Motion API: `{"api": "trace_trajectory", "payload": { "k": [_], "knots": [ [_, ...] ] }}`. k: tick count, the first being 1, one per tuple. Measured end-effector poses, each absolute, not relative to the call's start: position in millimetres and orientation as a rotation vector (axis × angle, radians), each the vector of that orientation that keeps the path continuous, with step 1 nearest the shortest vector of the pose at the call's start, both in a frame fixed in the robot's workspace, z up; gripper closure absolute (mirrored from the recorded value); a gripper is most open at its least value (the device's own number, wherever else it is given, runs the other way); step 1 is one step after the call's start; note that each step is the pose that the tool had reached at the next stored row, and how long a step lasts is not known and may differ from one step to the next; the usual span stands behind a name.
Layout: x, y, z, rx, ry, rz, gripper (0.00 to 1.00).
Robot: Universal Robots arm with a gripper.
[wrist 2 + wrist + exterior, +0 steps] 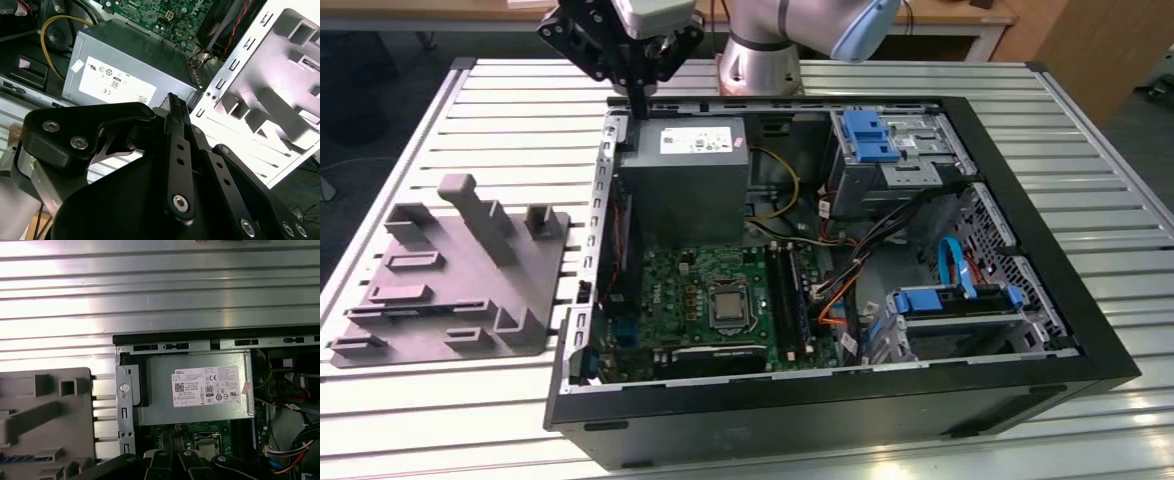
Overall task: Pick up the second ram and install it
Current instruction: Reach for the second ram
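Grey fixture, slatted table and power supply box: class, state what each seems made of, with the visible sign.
Grey fixture: likely plastic, matt, uniform grey, moulded posts.
Slatted table: probably aluminium, brushed, bright streaky glare along its slats.
Power supply box: seemingly sheet metal, dull grey, crisp folded edges.

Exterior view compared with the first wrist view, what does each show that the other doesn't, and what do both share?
Exterior view adds blue drive caddies and the arm's base. First wrist view adds a round fastener on the case bracket beside the power supply. Both share the gripper, that power supply, the grey fixture, the slatted table and the processor socket.
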State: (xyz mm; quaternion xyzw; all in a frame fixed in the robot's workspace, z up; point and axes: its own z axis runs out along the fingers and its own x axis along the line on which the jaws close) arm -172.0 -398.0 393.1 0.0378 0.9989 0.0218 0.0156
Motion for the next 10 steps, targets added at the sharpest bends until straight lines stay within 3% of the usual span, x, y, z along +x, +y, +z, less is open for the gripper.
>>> {"api": "trace_trajectory", "payload": {
  "k": [10],
  "knots": [
    [-186.1,-396.6,392.8,0.118,3.107,0.068,0.89]
  ]
}}
